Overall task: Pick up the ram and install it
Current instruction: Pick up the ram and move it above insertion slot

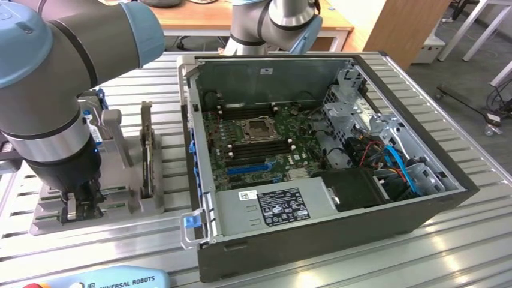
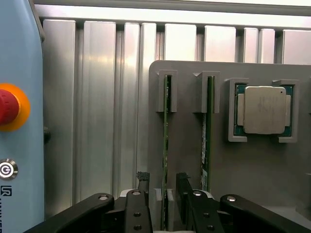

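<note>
Black two-fingered gripper (image 2: 162, 184) is seen parted, its jaws set either side of the thin green ram stick (image 2: 165, 126), held edge-up in the grey slotted holder (image 2: 184, 145) (long axis running straight away between them).

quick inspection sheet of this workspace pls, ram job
surface: slotted aluminium table, with a grey fixture tray on it beside the open pc case
job's things: ram stick upright in a tray slot; second ram stick in the next slot
clutter: processor chip in its tray pocket; expansion card upright in the tray; teach pendant at the table edge
end effector: open, low over the tray, one finger on each side of the first ram stick
cables: blue and red cables inside the case
surroundings: wooden desk behind the table
</note>
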Motion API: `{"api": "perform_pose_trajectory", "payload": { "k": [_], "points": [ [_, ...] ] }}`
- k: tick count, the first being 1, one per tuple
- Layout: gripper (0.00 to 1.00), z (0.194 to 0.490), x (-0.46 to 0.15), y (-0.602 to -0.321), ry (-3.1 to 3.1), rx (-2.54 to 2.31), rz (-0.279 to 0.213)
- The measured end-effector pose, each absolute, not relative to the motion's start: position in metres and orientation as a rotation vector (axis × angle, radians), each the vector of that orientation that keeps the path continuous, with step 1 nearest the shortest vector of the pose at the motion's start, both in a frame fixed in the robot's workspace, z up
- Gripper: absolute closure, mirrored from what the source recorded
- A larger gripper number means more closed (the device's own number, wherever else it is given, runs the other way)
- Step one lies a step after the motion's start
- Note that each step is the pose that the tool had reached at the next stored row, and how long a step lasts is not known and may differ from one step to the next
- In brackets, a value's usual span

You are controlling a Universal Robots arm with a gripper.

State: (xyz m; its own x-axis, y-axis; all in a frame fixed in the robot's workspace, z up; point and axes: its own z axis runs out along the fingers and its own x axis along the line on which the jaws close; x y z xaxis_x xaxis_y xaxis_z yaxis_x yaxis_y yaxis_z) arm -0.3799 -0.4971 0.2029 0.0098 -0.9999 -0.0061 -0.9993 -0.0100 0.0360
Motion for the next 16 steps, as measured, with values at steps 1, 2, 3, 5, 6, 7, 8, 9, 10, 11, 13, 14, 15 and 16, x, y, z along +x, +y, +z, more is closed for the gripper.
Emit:
{"api": "perform_pose_trajectory", "payload": {
  "k": [1, 2, 3, 5, 6, 7, 8, 9, 10, 11, 13, 14, 15, 16],
  "points": [
    [0.64, 0.2028, -0.3799, -0.4971, -2.195, 2.217, -0.046],
    [0.64, 0.2028, -0.3799, -0.4971, -2.195, 2.217, -0.046],
    [0.64, 0.2024, -0.3799, -0.4972, -2.195, 2.217, -0.046],
    [0.64, 0.2013, -0.3799, -0.4972, -2.195, 2.217, -0.046],
    [0.64, 0.2012, -0.3799, -0.4972, -2.195, 2.217, -0.046],
    [0.64, 0.2008, -0.3799, -0.4971, -2.195, 2.217, -0.046],
    [0.64, 0.2004, -0.3799, -0.4971, -2.195, 2.217, -0.046],
    [0.64, 0.2004, -0.3799, -0.4971, -2.195, 2.217, -0.046],
    [0.64, 0.2004, -0.3799, -0.4972, -2.195, 2.217, -0.046],
    [0.64, 0.2003, -0.3799, -0.497, -2.195, 2.217, -0.046],
    [0.64, 0.2001, -0.3801, -0.4967, -2.195, 2.217, -0.046],
    [0.64, 0.2001, -0.3802, -0.4967, -2.195, 2.217, -0.046],
    [0.64, 0.2, -0.3802, -0.4967, -2.195, 2.217, -0.046],
    [0.64, 0.1995, -0.3802, -0.4966, -2.195, 2.217, -0.046]
  ]
}}
